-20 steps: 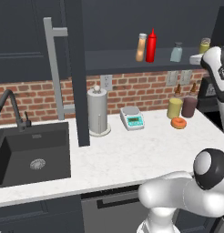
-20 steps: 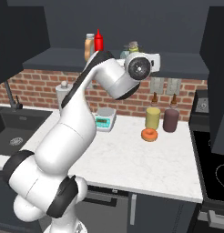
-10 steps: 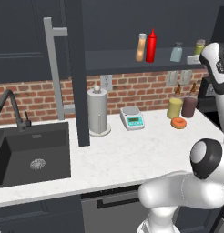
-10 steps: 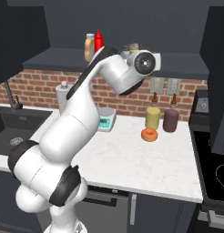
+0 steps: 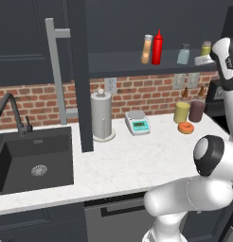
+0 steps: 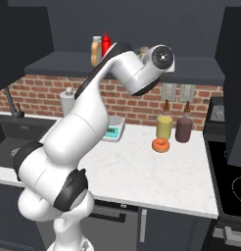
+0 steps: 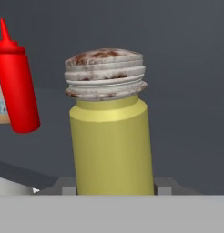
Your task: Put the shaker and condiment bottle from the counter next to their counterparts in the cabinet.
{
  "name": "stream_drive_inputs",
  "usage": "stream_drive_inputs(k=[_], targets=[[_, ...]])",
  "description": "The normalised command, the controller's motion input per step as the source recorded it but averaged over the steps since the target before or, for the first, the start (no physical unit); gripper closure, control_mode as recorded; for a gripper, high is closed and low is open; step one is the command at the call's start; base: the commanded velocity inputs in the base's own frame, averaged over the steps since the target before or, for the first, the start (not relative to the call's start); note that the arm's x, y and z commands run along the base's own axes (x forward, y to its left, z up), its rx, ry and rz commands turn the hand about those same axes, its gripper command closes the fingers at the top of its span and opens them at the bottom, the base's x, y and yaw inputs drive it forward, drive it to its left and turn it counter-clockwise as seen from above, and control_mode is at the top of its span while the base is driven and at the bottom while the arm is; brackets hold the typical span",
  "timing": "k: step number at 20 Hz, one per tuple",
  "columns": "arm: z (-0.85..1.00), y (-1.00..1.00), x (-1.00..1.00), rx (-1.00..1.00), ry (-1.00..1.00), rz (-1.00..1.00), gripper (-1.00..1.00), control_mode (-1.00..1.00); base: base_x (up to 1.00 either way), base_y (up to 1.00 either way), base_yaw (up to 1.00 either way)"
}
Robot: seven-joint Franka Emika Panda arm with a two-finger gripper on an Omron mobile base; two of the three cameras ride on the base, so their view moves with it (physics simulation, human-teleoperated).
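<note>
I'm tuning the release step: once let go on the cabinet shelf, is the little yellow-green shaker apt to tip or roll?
The small yellow-green cylindrical shaker stands upright between the hand's fingertips, so a straight release probably leaves it standing. Its ridged cap overhangs the body, so a nudge might topple it, and the round body would then likely roll.

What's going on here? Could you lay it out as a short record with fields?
Setting: kitchen counter under an open dark cabinet
On the shelf: condiment bottle touching the red squeeze bottle; pale blue-grey shaker further right
Gripper: shut on the yellow-green shaker, raised at shelf height, right of the pale shaker
On the counter: paper towel roll, kitchen scale, yellow canister, dark canister, doughnut
Left to do: bring the shaker in beside the pale shaker, lower it onto the shelf, then release it
</note>
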Motion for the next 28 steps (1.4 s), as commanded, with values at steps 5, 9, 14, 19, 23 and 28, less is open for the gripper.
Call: stream_drive_inputs(k=[5, 9, 14, 19, 23, 28], targets=[[-0.03, 0.0, 0.0, 0.0, 0.0, 0.02, 1.0, -1.0, 0.0, 0.0, 0.0], [-0.12, 0.0, 0.0, 0.0, 0.0, 0.0, 1.0, -1.0, 0.0, 0.0, 0.0], [-0.17, 0.01, 0.0, 0.01, 0.0, 0.0, 1.0, -1.0, 0.0, 0.0, 0.0], [-0.15, 0.0, 0.09, 0.02, 0.0, 0.0, 1.0, -1.0, 0.0, 0.0, 0.0], [-0.06, 0.0, 0.24, 0.04, 0.0, 0.0, 1.0, -1.0, 0.0, 0.0, 0.0], [-0.1, 0.0, 0.21, 0.03, 0.0, 0.0, 1.0, -1.0, 0.0, 0.0, 0.0]])
